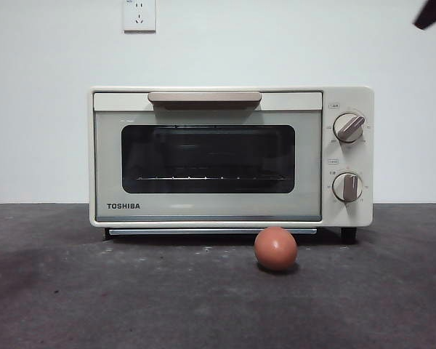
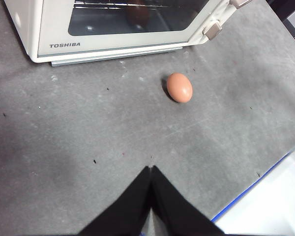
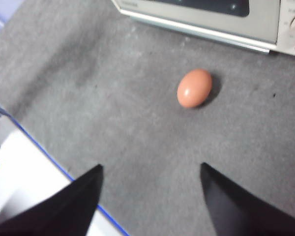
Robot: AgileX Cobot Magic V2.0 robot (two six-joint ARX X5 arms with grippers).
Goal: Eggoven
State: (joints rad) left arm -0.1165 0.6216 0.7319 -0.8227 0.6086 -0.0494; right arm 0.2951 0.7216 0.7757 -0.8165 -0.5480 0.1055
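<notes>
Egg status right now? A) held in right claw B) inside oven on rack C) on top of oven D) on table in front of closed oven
D: the egg lies on the table before the TOSHIBA toaster oven, whose door is closed; neither claw touches it.

You see the toaster oven (image 1: 207,156) sitting on the table (image 1: 94,291), back by the far edge and close to the wall (image 1: 43,109). The egg (image 1: 275,249) lies on the table just in front of the oven, below its right end, apart from it.
</notes>
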